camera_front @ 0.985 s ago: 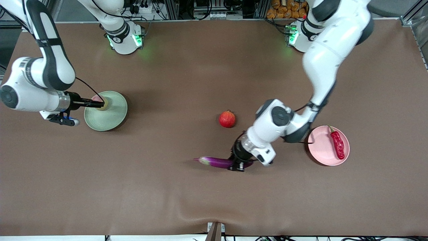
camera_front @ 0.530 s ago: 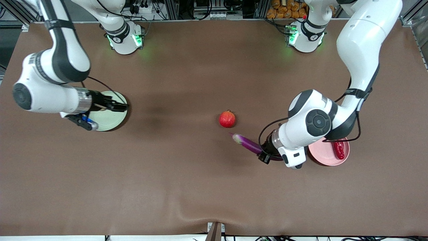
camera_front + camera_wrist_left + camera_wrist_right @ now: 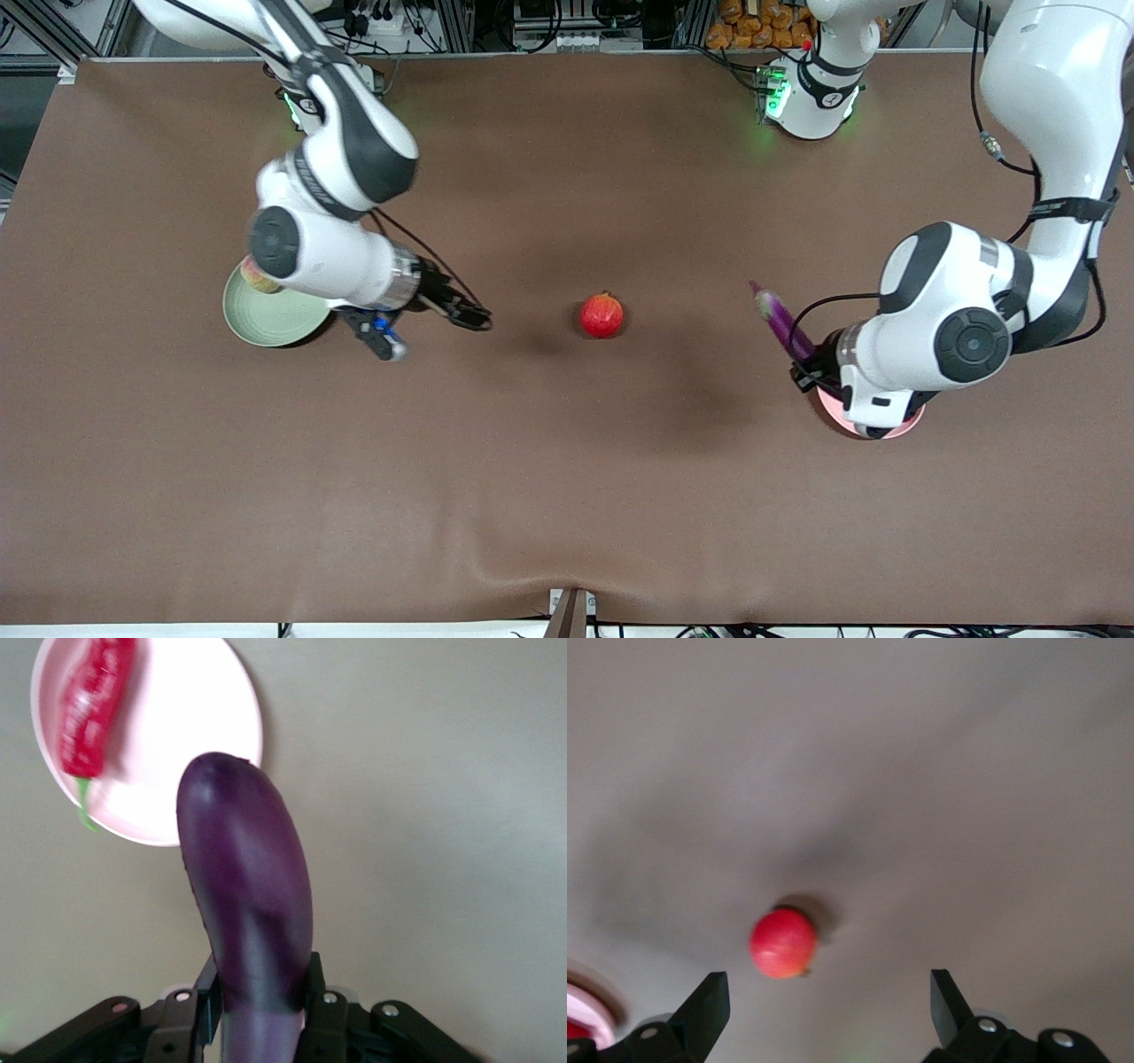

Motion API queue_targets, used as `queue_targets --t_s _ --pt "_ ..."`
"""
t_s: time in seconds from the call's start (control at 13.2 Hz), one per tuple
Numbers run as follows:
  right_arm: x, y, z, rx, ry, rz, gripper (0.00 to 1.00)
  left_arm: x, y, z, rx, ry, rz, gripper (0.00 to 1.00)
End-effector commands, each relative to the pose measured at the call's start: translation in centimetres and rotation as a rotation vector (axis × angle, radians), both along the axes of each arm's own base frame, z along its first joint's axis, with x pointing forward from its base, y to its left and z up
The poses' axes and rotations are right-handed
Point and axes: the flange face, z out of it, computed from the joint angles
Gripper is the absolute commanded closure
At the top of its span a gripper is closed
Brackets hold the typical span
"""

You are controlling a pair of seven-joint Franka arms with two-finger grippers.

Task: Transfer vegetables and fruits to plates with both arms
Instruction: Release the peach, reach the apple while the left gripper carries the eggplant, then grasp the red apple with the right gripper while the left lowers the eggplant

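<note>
**Op A:** I'm on the left arm. Left gripper (image 3: 808,370) sits at the right of the front view, middle height, up in the air over the edge of the pink plate (image 3: 837,414). Jaws clamped tight on the eggplant (image 3: 780,321), gripping near one end. The rest of it sticks up and away at a slant.

**Op B:** Plate contents?

**Op A:** Front view hides most of the plate under my wrist. In the left wrist view, the pink plate (image 3: 199,718) is in the upper left corner with the red chili pepper (image 3: 93,704) lying on it, green stem toward the rim. The eggplant (image 3: 248,904) fills the centre of that frame, its rounded tip overlapping the plate's edge. The fingers (image 3: 312,992) press it on both sides.

**Op B:** I have the right arm. Right gripper (image 3: 474,317) is left of centre in the front view, in the air over bare tabletop (image 3: 567,496). Fingers spread wide, holding nothing. In the right wrist view, both fingers (image 3: 704,1010) are at the bottom corners with open space between.

**Op A:** Pomegranate?

**Op B:** The pomegranate (image 3: 601,315) is on the table at the centre of the front view, apart from my gripper. It shows lower left of centre in the right wrist view (image 3: 782,943).

**Op A:** Green plate?

**Op B:** The green plate (image 3: 266,321) is at the left, partly under my arm. The peach (image 3: 257,278) rests on it at the rim farther from the front camera.
</note>
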Motion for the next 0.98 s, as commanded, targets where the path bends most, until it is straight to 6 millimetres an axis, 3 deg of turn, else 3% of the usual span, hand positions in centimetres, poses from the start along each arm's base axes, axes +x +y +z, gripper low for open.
queue_targets --t_s 0.0,0.15,0.23,0.38,0.53,0.68,0.91 --pt "0.1 5.7 -3.0 0.027 -0.052 -0.037 0.00 -2.5 4.7 -1.7 0.000 0.054 -0.127 1.00" --pt "-1.4 9.6 -5.8 0.006 -0.131 0.035 0.00 -2.5 8.7 -3.1 -0.059 0.076 -0.239 1.00" --pt "-1.8 10.4 -6.8 -0.001 -0.130 0.048 0.00 -2.5 10.1 -3.5 -0.088 0.074 -0.297 1.00" --pt "-2.5 12.0 -8.0 -0.001 -0.120 0.063 0.00 -2.0 11.2 -4.5 -0.104 0.044 -0.325 1.00" --pt "-3.0 13.7 -9.3 0.008 -0.142 0.080 0.00 -1.2 12.8 -7.2 -0.121 0.009 -0.324 1.00" --pt "-3.6 14.5 -10.8 -0.019 -0.167 0.106 0.00 -1.0 12.8 -9.6 -0.162 0.006 -0.310 1.00" --pt "-4.7 15.7 -12.9 -0.044 -0.182 0.103 0.00 -0.5 13.3 -10.1 -0.161 -0.018 -0.313 1.00"
